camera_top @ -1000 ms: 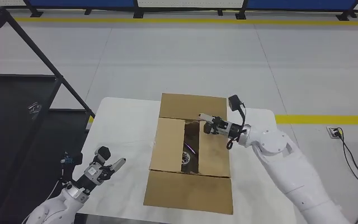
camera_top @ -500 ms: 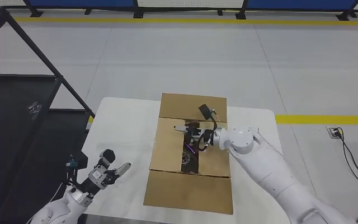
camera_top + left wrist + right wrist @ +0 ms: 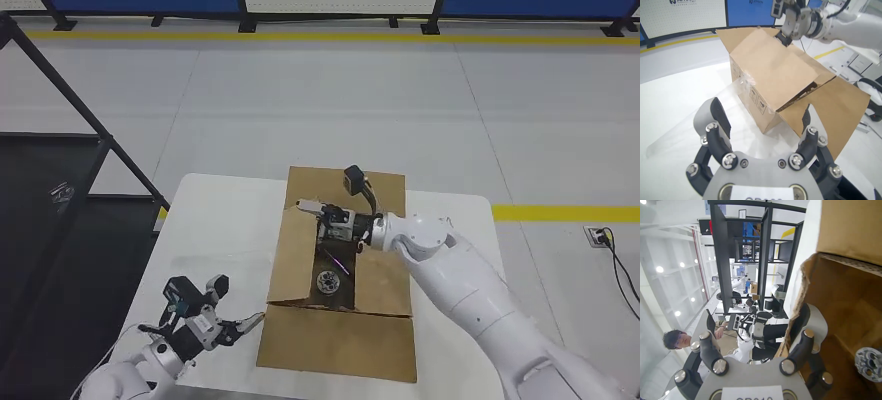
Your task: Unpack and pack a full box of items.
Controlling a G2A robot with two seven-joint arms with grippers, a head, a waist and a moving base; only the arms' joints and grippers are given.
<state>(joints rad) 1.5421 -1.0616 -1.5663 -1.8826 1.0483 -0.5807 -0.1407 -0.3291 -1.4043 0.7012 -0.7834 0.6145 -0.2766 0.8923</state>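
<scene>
1. When looking down from above, find box (image 3: 335, 345) at middle of white surface (image 3: 215, 225), upright, top opened.
2. Record near and far flaps folded out flat; right-side flap (image 3: 385, 285) laid over part of the opening; left-side flap (image 3: 298, 255) tilted, raised at its far end.
3. Place right hand (image 3: 756, 315) at far corner of left-side flap, over box's far-left edge.
4. Read right hand as released: fingers wide apart, astride the torn flap edge; white finger (image 3: 815, 323) on the inner side, close against the cardboard, other finger outside. Cannot confirm contact.
5. See round grey metal part (image 3: 327, 283) lying on box floor, in the gap between the side flaps, with a purple streak just beside it; cannot identify the streak.
6. Place left hand (image 3: 761, 113) low over surface, just off box's near-left corner, apart from the cardboard.
7. Read left hand as released: dark pads (image 3: 720, 115) spread wide, gripping nothing, pointed toward the box corner.
8. Note clear film strip (image 3: 743, 80) stuck to box's left wall, trailing across surface toward left hand.
</scene>
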